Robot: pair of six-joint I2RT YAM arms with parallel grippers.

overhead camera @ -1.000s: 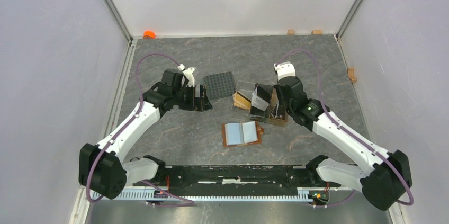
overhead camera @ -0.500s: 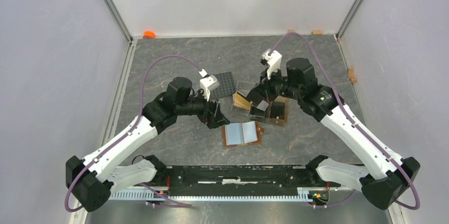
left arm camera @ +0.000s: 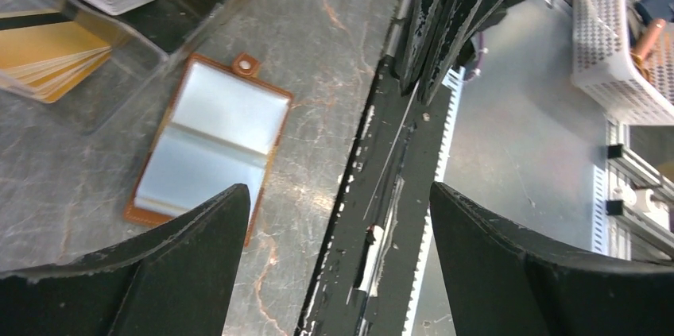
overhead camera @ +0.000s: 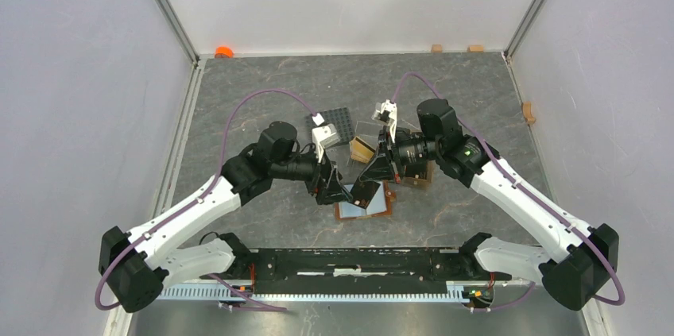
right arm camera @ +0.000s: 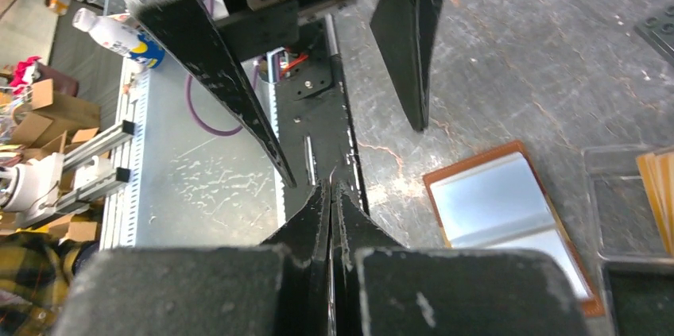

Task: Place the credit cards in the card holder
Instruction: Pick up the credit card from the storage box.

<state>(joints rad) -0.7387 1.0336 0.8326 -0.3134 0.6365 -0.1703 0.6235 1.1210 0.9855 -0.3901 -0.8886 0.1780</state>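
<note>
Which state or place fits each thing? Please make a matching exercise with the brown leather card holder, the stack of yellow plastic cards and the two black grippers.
Things:
1. flat brown leather card holder
2. stack of yellow plastic cards
3. left gripper
4. right gripper

States or places:
A. fingers pressed together
B. lying open and flat
C. fingers wide apart
D. inside the clear stand

Pairs: 1-B, 2-D, 3-C, 4-A
</note>
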